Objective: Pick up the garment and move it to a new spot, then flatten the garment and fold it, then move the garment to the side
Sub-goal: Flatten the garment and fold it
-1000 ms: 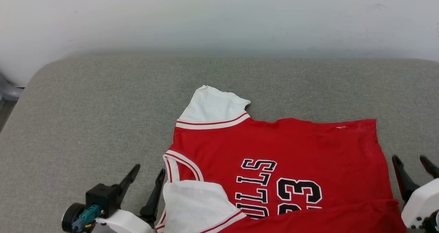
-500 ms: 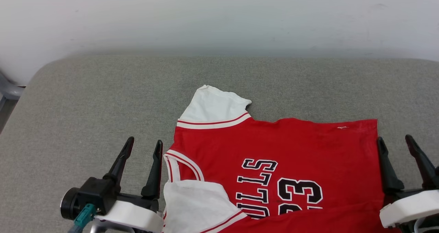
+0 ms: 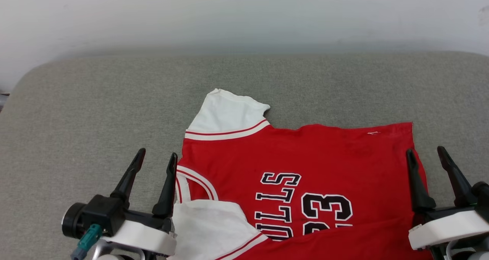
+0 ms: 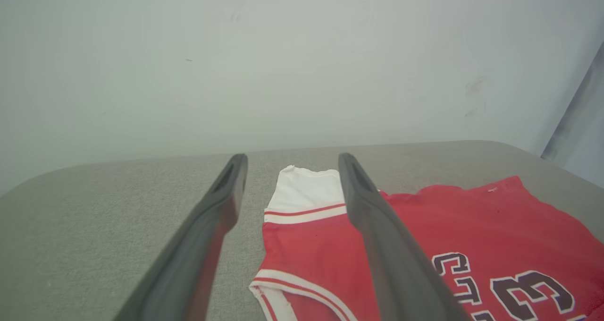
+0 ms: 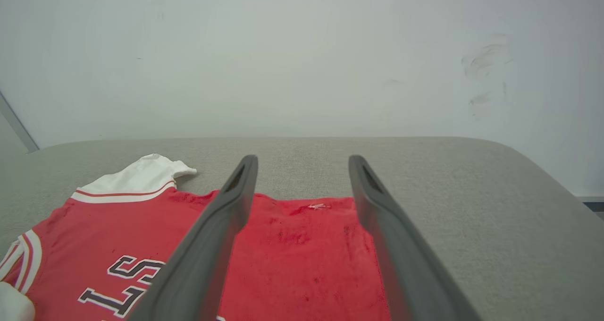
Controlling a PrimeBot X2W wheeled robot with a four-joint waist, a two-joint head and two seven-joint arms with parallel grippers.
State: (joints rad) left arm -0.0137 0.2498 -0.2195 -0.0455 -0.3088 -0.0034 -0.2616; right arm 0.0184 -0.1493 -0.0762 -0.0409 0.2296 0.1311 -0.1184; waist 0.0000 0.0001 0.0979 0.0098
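Observation:
The garment is a red jersey with white sleeves and black lettering, lying on the grey cushion with its near edge folded over itself. One white sleeve points away from me; the other lies folded onto the chest. My left gripper stands open at the collar side, empty, its right finger at the neckline. My right gripper stands open over the hem edge, empty. The left wrist view shows the garment between and right of my left gripper. In the right wrist view my right gripper frames the garment's hem.
The grey cushion stretches wide to the left and beyond the garment. A pale wall rises right behind it. The cushion's rounded corners fall away at far left and far right.
Both grippers have moved forward, away from me, along the garment's two sides and stayed open. The camera shifted slightly between the last two frames. The garment lies as before.

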